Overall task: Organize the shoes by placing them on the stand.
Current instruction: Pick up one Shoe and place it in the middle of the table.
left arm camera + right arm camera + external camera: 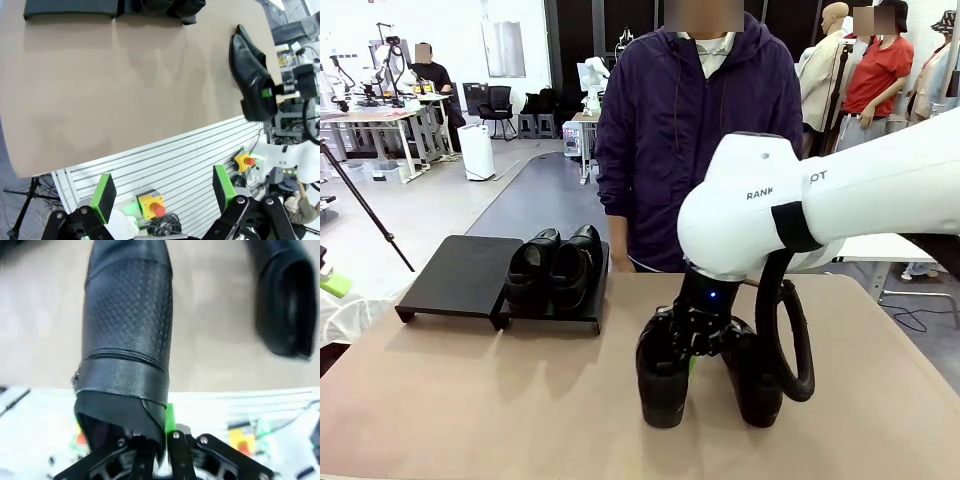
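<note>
Two shoes sit on the stand's right half.

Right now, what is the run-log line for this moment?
right tool: shut on shoe side rim | left tool: open | other shoe: on table beside it | stand: two shoes on right platform

The left platform of the low matte black two-platform stand is bare and open from above; two glossy black leather shoes fill its right platform. The tan table is free at left. Right of middle, the white right arm and right gripper, clamped on a third black shoe, bar the way, with a fourth shoe just beside. A person in a purple jacket stands at the far edge.
</note>
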You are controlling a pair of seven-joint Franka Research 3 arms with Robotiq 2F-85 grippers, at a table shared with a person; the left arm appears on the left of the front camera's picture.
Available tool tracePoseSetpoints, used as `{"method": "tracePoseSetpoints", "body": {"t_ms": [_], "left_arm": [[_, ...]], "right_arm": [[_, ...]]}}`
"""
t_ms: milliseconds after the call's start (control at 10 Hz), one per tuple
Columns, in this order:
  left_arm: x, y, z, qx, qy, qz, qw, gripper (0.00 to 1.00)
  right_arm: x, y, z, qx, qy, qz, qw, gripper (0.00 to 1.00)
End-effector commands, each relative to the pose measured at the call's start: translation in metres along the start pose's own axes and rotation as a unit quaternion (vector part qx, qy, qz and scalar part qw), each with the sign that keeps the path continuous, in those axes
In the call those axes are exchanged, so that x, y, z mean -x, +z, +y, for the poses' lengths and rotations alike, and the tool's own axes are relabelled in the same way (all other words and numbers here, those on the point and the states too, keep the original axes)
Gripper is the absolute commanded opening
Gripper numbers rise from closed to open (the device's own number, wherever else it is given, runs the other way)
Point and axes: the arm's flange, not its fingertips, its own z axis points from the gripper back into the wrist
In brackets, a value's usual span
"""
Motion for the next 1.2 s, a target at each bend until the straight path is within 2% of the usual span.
{"method": "tracePoseSetpoints", "body": {"t_ms": [0, 200, 400, 500, 900, 1100], "left_arm": [[0.000, 0.004, 0.002, -0.002, -0.004, 0.003, 1.000, 1.00], [0.000, 0.004, 0.002, -0.002, -0.004, 0.003, 1.000, 1.00], [0.000, 0.004, 0.002, -0.002, -0.004, 0.003, 1.000, 1.00], [0.000, 0.004, 0.002, -0.002, -0.004, 0.003, 1.000, 1.00], [0.000, 0.004, 0.002, -0.002, -0.004, 0.003, 1.000, 1.00], [0.000, 0.004, 0.002, -0.002, -0.004, 0.003, 1.000, 1.00]], "right_arm": [[0.029, -0.019, 0.028, -0.002, 0.079, 0.012, 0.997, 0.00], [0.050, -0.035, 0.060, -0.002, 0.121, 0.022, 0.992, 0.00], [0.041, -0.059, 0.093, -0.006, 0.157, 0.041, 0.987, 0.00], [0.032, -0.068, 0.106, -0.012, 0.159, 0.034, 0.987, 0.00], [-0.005, -0.097, 0.142, -0.019, 0.120, 0.016, 0.992, 0.00], [-0.016, -0.109, 0.150, 0.001, 0.074, 0.000, 0.997, 0.00]]}}
